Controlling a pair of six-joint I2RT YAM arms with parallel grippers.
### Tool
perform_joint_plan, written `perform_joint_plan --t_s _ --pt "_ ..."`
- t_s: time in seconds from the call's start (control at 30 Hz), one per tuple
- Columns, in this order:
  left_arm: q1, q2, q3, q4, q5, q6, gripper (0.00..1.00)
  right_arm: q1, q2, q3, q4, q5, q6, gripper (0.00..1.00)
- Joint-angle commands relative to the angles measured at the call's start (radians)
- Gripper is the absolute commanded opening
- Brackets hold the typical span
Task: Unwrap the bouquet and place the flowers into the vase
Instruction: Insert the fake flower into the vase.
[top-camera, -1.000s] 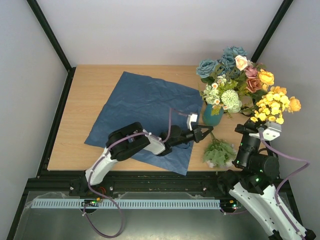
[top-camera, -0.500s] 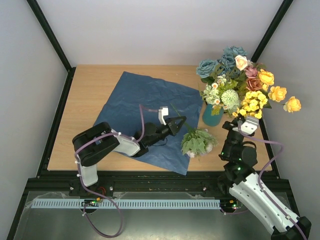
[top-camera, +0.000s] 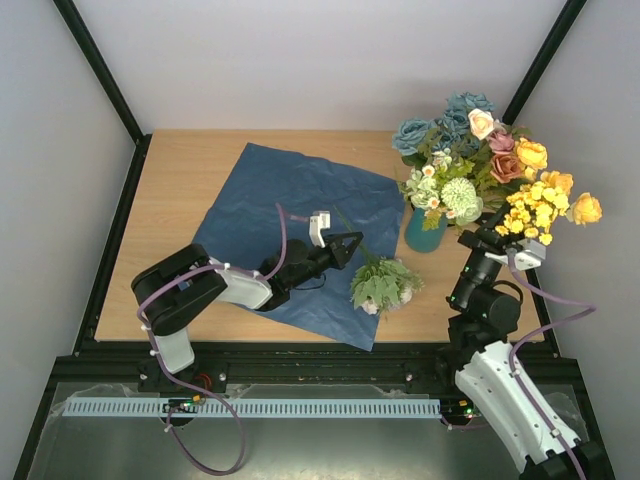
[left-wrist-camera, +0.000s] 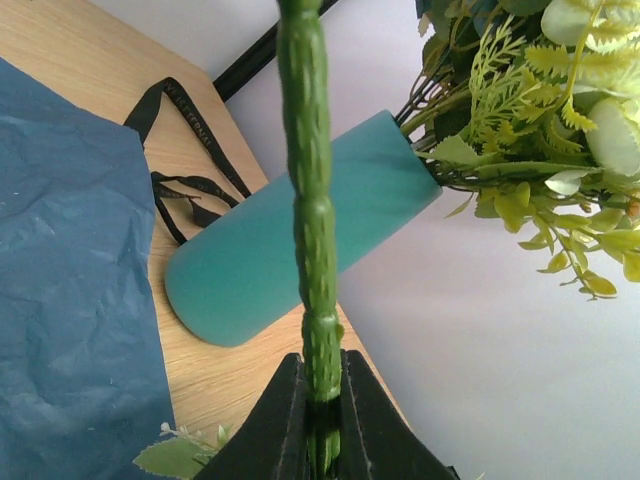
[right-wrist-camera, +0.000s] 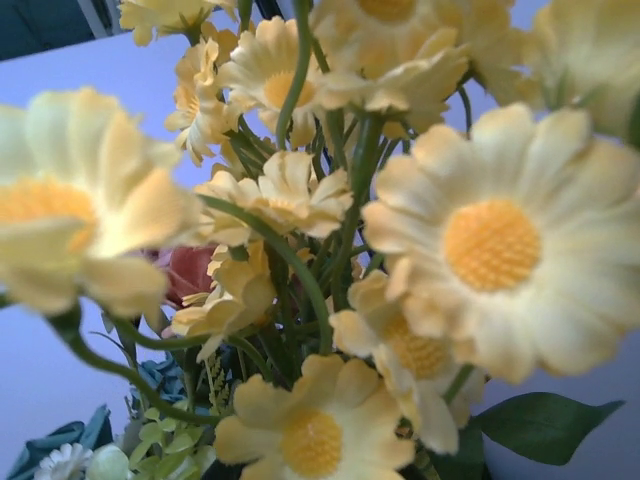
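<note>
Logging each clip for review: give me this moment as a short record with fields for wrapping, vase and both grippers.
wrapping: blue paper spread flat, black ribbon loose beside it
vase: vase upright, mixed blooms already in it
left: left gripper shut on a leafy stem, near the paper's edge
right: right gripper shut on a yellow spray, raised beside the blooms

You have one bit of writing to go on: in the left wrist view, pale capital letters run along the black ribbon (left-wrist-camera: 190, 125), which lies on the table (left-wrist-camera: 90, 40) behind the vase (left-wrist-camera: 300, 230). The letters are too small and too slanted for you to read with any certainty. No other text, number or sign is legible in any view.
</note>
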Motion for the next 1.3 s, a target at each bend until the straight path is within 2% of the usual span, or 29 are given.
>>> perform_joint_plan --t_s 0.0,0.23,0.37,0.53,0.7,0.83,1.0,1.27 --pt "0.007 -0.031 -0.007 0.012 0.02 0.022 0.02 -0.01 -0.031 0.006 0.04 -0.018 0.106 0.01" --pt "0.008 -0.037 -0.013 0.021 0.031 0.021 0.02 -0.015 -0.034 0.002 -0.046 -0.033 0.152 0.01" --pt "0.009 -0.045 -0.014 0.008 0.03 0.018 0.02 -0.024 -0.031 -0.004 -0.038 -0.048 0.164 0.01" --pt "0.008 -0.051 -0.013 -0.001 0.035 0.02 0.02 -0.039 0.023 -0.034 0.063 -0.072 0.146 0.01" --pt "0.009 -0.044 -0.006 -0.003 0.055 0.014 0.02 -0.113 0.1 -0.069 0.106 -0.135 0.226 0.01" --pt "0.009 -0.046 -0.004 -0.009 0.063 0.012 0.02 -0.159 0.137 -0.083 0.115 -0.19 0.28 0.01" --pt "0.009 -0.047 0.002 -0.01 0.07 0.009 0.02 -0.167 0.155 -0.084 0.078 -0.207 0.266 0.01" --pt "0.006 -0.032 0.005 -0.007 0.072 0.0 0.02 -0.167 0.026 -0.068 0.045 -0.182 0.208 0.02"
